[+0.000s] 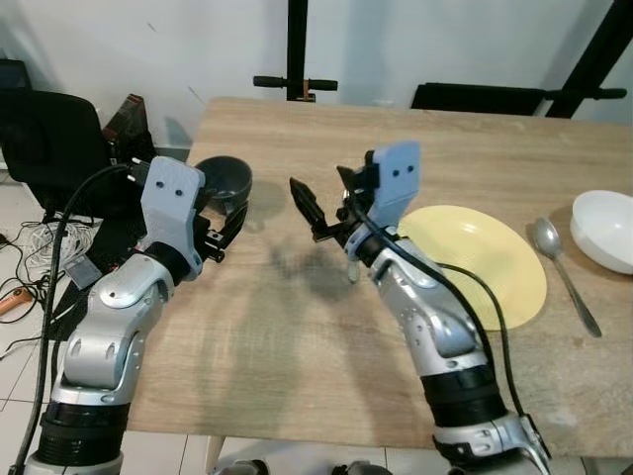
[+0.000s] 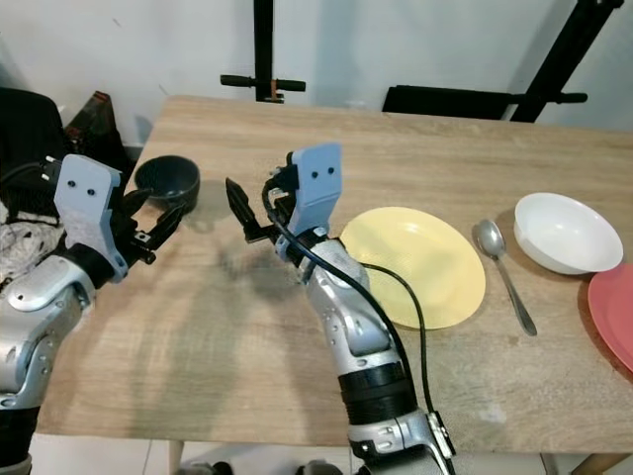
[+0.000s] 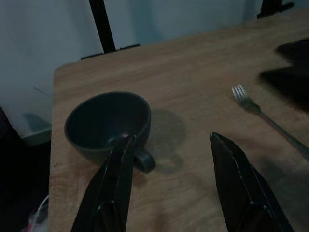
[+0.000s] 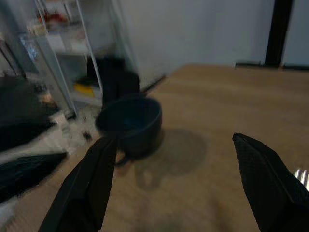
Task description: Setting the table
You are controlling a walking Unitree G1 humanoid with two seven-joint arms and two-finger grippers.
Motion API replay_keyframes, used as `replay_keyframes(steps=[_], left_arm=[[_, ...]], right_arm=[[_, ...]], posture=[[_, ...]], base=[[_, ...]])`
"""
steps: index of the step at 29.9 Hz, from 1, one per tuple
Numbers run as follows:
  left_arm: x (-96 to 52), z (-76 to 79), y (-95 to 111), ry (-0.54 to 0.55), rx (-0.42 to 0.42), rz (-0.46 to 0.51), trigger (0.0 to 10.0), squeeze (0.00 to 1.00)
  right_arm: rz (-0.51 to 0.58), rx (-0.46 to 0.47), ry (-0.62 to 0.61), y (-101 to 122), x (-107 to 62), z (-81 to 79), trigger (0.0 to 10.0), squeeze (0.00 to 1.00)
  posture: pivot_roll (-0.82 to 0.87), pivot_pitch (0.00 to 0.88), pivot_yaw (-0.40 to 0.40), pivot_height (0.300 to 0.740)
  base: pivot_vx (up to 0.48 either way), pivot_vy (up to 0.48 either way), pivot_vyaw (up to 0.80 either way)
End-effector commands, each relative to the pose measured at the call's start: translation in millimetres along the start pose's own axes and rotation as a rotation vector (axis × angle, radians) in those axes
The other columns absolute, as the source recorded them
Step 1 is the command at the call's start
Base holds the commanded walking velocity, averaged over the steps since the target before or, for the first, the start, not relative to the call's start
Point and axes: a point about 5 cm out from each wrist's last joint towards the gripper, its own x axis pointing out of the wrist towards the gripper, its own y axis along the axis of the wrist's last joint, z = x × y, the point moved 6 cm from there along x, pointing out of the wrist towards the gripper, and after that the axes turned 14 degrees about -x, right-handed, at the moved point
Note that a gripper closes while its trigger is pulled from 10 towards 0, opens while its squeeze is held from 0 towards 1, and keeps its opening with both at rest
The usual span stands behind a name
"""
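Observation:
A dark cup (image 1: pixel 223 178) with a handle stands near the far left corner of the wooden table (image 1: pixel 277 336). My left gripper (image 1: pixel 226 233) hovers just in front of it, open, and the cup (image 3: pixel 104 121) sits by one fingertip in the left wrist view. My right gripper (image 1: pixel 321 198) is open above the table's middle, pointing at the cup (image 4: pixel 130 123) from farther off. A fork (image 3: pixel 263 113) lies on the wood between the cup and a yellow plate (image 1: pixel 485 262). Right of the plate lie a spoon (image 1: pixel 564 272) and a white bowl (image 1: pixel 605 230).
The rim of a red plate (image 2: pixel 615 312) shows at the table's right edge. A black chair (image 1: pixel 49 148) and floor cables (image 1: pixel 30 247) are left of the table. A black stand (image 1: pixel 297 59) rises behind it.

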Motion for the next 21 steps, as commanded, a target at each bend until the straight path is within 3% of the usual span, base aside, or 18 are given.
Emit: replay_keyframes(steps=[1, 4, 5, 10, 14, 21], left_arm=[[-7.6, -10.1, 0.8, 0.02, 0.012, -0.031, 10.0, 0.0], [-13.9, -18.3, -2.3, 0.018, 0.052, -0.101, 10.0, 0.0], [-21.4, -11.8, -1.8, -0.064, 0.088, -0.137, 10.0, 0.0], [-30.5, -0.4, -9.2, -0.168, 0.152, -0.209, 10.0, 0.0], [-30.6, 6.7, -10.0, -0.198, 0.159, -0.219, 10.0, 0.0], [-28.4, 10.8, -5.4, -0.211, 0.158, -0.226, 10.0, 0.0]], right_arm=[[-0.072, -0.02, -0.019, -15.9, 7.1, -3.5, 10.0, 0.0], [-0.149, -0.013, -0.081, -30.6, 11.5, 4.2, 10.0, 0.0], [-0.181, -0.012, -0.116, -37.1, 12.1, 10.2, 10.0, 0.0], [-0.233, -0.044, -0.157, -49.8, 9.3, 15.7, 10.0, 0.0], [-0.24, -0.057, -0.178, -54.6, 7.4, 17.3, 10.0, 0.0], [-0.279, -0.075, -0.288, -62.2, 2.1, 37.4, 10.0, 0.0]], posture=[[0.06, 0.041, 0.035, 0.74], [0.09, 0.049, 0.028, 0.74], [0.11, 0.059, 0.019, 0.74], [0.13, 0.082, 0.018, 0.74], [0.14, 0.099, 0.023, 0.74], [0.13, 0.118, 0.029, 0.74]], base=[[0.0, 0.0, 0.0], [0.0, 0.0, 0.0], [0.0, 0.0, 0.0], [0.0, 0.0, 0.0], [0.0, 0.0, 0.0], [0.0, 0.0, 0.0]])
